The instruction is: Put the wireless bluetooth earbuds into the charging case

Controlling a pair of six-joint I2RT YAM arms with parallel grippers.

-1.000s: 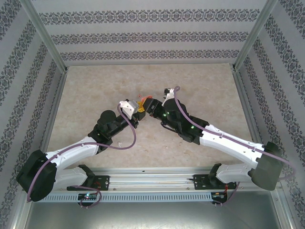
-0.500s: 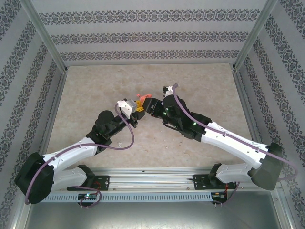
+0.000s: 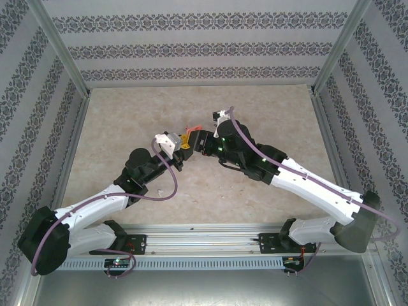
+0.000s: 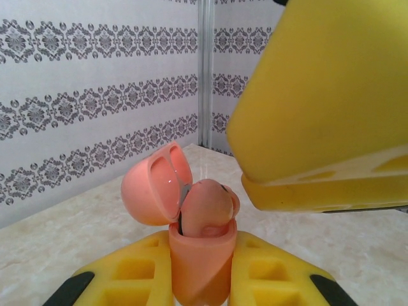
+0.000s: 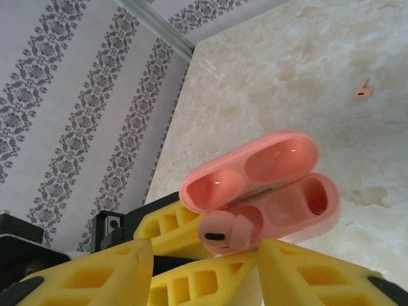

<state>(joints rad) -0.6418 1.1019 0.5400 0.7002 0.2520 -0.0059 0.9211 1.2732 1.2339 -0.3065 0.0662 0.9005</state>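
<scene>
Right wrist view: coral-pink plastic charging case [image 5: 290,207], hinged lid [image 5: 252,166] tipped back, is pinched by its body in the left gripper [image 4: 203,258], likely so both wells face the partner arm. One coral-red pebble earbud [image 5: 226,233] sits in the near well, apparently not fully seated. Right gripper [image 5: 205,252] hangs just beside it, jaws spread, touching nothing. Second coral earbud [image 5: 363,91] lies on the beige marbled table [image 5: 287,57], well apart.

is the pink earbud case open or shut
Open: the coral-pink rounded plastic case has its lid swung back, a coral earbud seated partway inside.
</scene>
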